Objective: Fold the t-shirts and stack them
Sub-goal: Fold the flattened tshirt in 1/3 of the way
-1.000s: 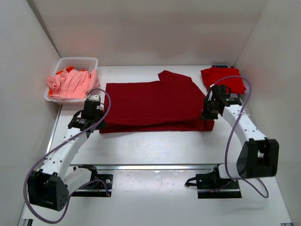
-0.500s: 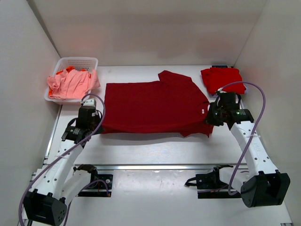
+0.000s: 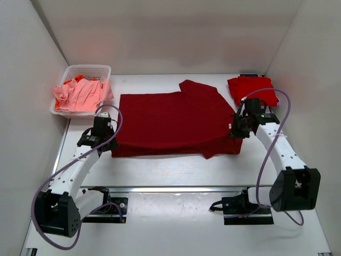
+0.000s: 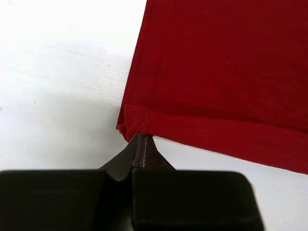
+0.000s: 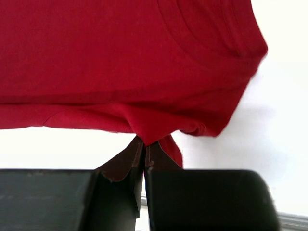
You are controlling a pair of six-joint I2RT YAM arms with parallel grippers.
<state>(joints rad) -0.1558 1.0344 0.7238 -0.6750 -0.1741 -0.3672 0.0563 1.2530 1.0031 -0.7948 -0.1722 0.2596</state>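
Both arms have moved a little toward the far side. My left gripper (image 4: 139,139) and right gripper (image 5: 144,142) each pinch a near corner of the maroon t-shirt (image 3: 170,120), in the middle of the table (image 3: 160,170). The cloth is soft and floppy, so the corners hold best.

The left arm (image 3: 80,162) and right arm (image 3: 279,149) are built alike: smooth white shells along the links, with boxy matte-black housings at the joints. A thin lilac cable (image 3: 34,205) loops loosely along the left arm, and a matching one (image 3: 258,178) runs along the right. Each arm rises from a flat black base plate (image 3: 106,208) with dark wiring. The left gripper (image 4: 139,137) and right gripper (image 5: 144,142) each have a wide black block body and dark tapered jaws with brownish inner faces.
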